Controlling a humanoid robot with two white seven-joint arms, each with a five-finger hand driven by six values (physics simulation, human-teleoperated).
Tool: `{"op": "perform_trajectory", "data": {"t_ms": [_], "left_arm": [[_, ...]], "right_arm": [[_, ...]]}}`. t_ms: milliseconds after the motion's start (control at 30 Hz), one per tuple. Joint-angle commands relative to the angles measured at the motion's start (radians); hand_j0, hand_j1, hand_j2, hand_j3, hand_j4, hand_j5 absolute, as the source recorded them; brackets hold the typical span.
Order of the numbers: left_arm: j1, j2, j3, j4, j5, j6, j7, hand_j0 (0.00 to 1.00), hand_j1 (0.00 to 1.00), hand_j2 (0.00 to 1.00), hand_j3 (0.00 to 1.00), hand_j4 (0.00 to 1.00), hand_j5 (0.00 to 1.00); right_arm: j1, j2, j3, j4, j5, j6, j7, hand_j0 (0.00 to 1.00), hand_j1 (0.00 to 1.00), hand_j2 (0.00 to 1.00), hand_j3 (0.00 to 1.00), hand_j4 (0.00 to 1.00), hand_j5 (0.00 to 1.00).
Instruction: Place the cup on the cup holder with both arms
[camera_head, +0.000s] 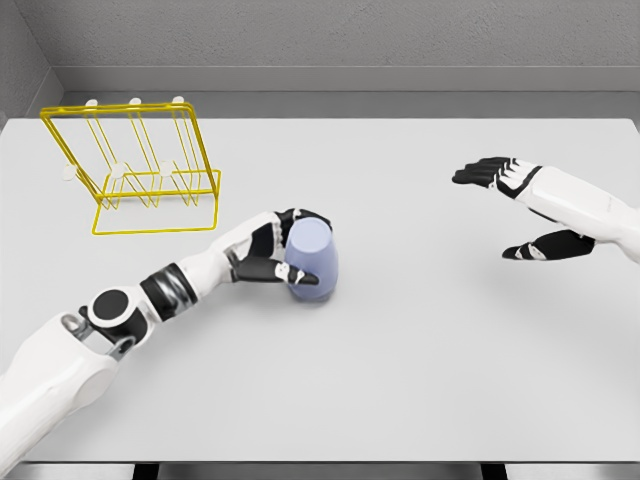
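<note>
No writing or brand marks can be read on anything in view. The pale lavender cylindrical cup (312, 268) stands near the middle of the light grey table (420, 380), with the left hand (278, 250) wrapped around its left side, dark fingers (302, 278) clamped on its wall. The left arm reaches in from the lower left. The yellow wire cup holder (140, 170) with white-tipped pegs sits at the far left, apart from the cup. The right hand (525, 205) hovers at the right, fingers spread apart, holding nothing.
</note>
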Motion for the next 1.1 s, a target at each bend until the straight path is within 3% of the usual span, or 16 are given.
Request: {"op": "perform_trajectory", "data": {"t_ms": [0, 367, 1067], "left_arm": [[0.0, 0.01, 0.022, -0.02, 0.005, 0.0, 0.0, 0.66, 0.66, 0.66, 0.66, 0.66, 0.66], [0.005, 0.091, 0.103, -0.118, 0.008, 0.0, 0.001, 0.67, 0.67, 0.67, 0.67, 0.67, 0.67], [0.018, 0.185, 0.229, -0.149, 0.043, 0.0, 0.001, 0.68, 0.68, 0.68, 0.68, 0.68, 0.68]], "right_arm": [[0.0, -0.001, 0.0, 0.0, -0.008, 0.003, -0.001, 1.0, 1.0, 1.0, 1.0, 1.0, 1.0], [0.002, -0.002, 0.0, 0.001, -0.008, 0.003, -0.001, 1.0, 1.0, 1.0, 1.0, 1.0, 1.0], [0.003, 0.004, 0.0, -0.002, -0.009, 0.003, -0.001, 1.0, 1.0, 1.0, 1.0, 1.0, 1.0]]}}
